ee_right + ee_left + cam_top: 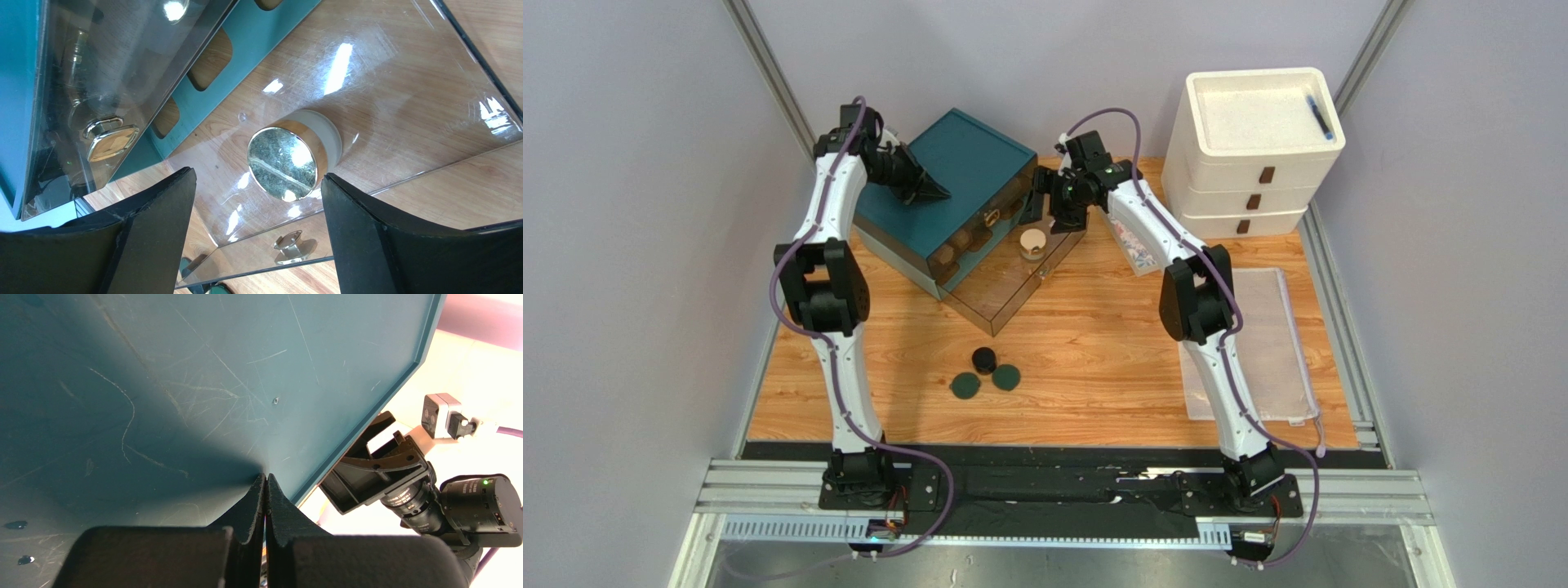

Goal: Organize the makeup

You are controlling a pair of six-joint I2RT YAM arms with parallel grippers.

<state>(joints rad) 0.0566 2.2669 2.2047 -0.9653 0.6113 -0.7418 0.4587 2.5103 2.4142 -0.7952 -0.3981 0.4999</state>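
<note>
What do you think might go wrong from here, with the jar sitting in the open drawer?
The open right hand hovers close above the gold-lidded jar; a low sweep could tip it or strike the clear drawer wall. The shut left hand seems to brace the teal box; if it slips, the box may shift when the drawer is pushed.

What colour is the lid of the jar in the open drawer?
Shiny gold, on a cream jar; the right wrist view shows it best.
</note>
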